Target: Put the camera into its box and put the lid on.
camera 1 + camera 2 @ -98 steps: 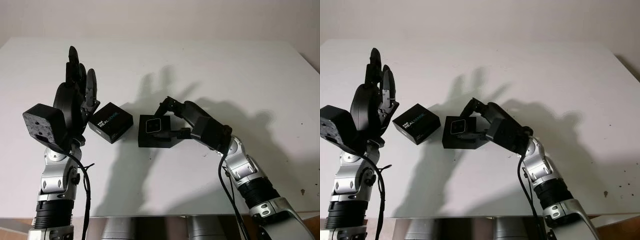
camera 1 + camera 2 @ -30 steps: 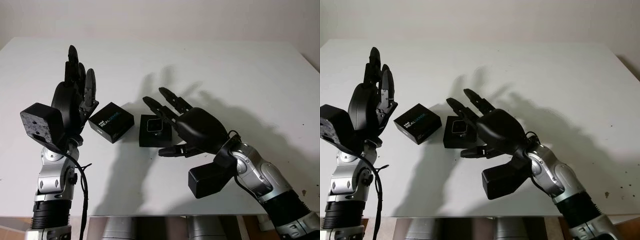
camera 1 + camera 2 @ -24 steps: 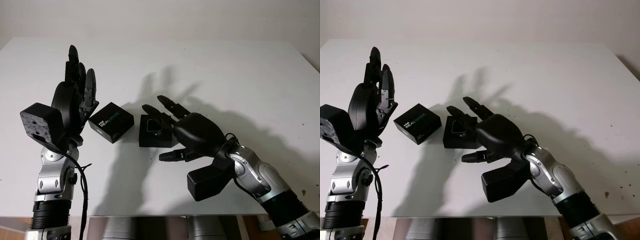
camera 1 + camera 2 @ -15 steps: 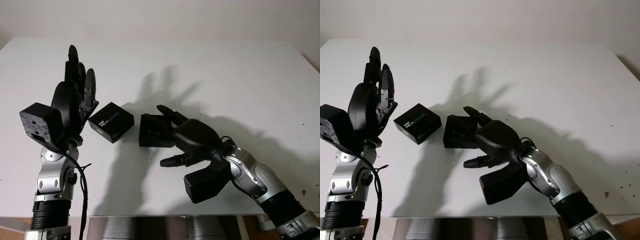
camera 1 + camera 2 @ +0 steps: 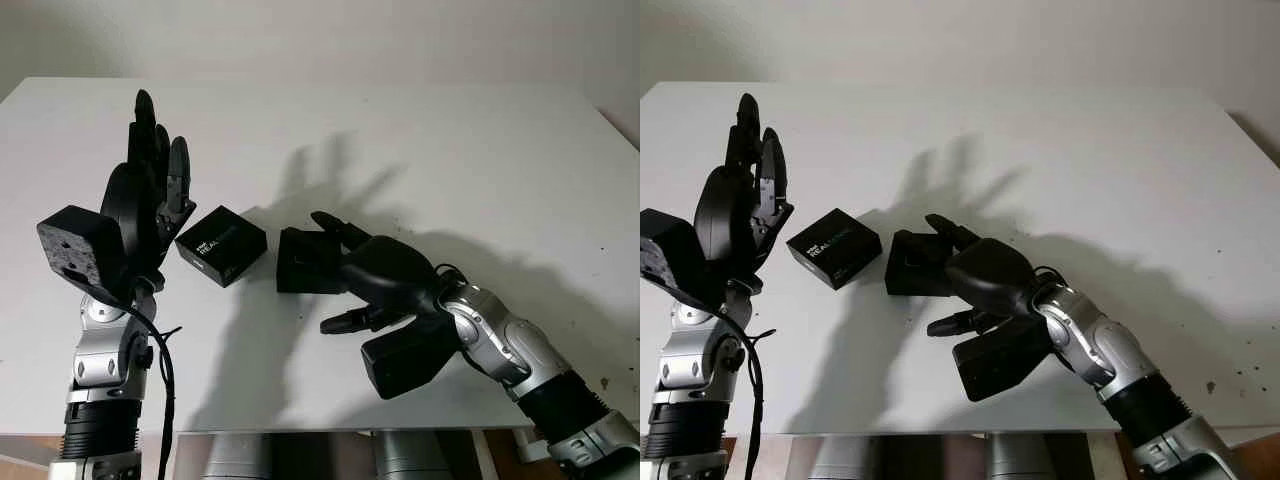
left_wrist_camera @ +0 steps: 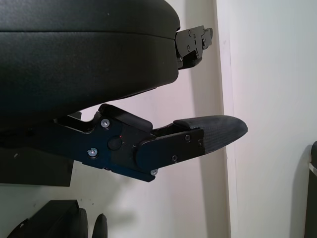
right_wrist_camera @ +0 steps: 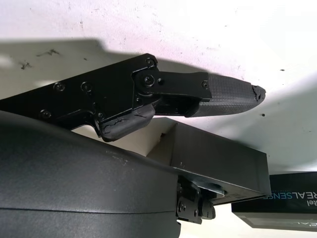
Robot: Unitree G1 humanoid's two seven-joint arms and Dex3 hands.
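While the right robot hand (image 5: 365,275) sits over the black box (image 5: 305,262) at mid-counter (image 5: 480,160), fingers loosely around it but not visibly clamping, the lid (image 5: 221,244), printed "REALSENSE", lies just beside the box on its left. The left robot hand (image 5: 148,190), released and raised upright, is nearer the lid. The camera itself is hidden under the right hand.

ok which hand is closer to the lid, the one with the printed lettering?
Left. The left hand is raised, open, just beside the lid. The right hand is open at the box, which lies between it and the lid.
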